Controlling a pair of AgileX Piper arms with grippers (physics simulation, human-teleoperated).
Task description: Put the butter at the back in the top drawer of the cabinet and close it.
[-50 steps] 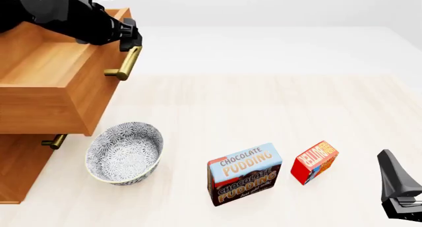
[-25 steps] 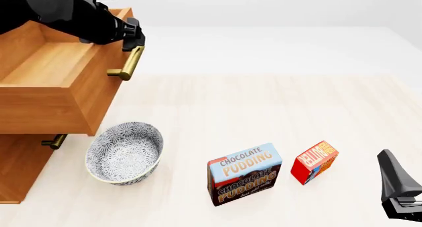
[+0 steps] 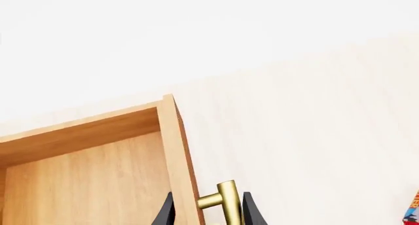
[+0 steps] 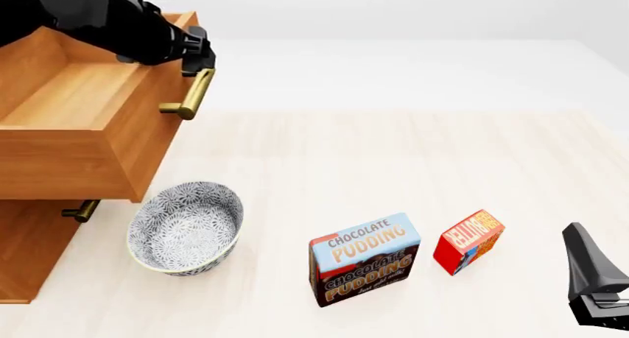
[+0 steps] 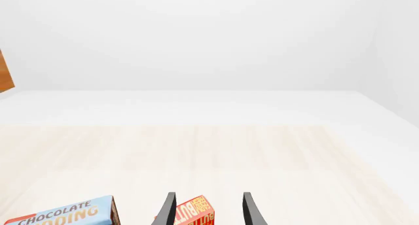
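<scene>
**Drawer out, butter on the table**

My left gripper [image 4: 199, 58] sits at the brass handle [image 4: 191, 93] of the top drawer [image 4: 74, 124]. In the left wrist view my fingers [image 3: 250, 212] straddle the bar, one on each side, jaws apart around it; I cannot tell if they press it. The top drawer stands pulled out from the cabinet [image 4: 29, 250], its inside bare wood. My right gripper [image 4: 594, 283] hangs low at the table's [image 4: 393, 154] near right edge, jaws apart, holding nothing. The butter [image 4: 469, 241] lies on the table ahead of it, just right of the pudding box [image 4: 364, 258]. A patterned bowl [image 4: 185, 226] rests below the drawer's front corner.
</scene>
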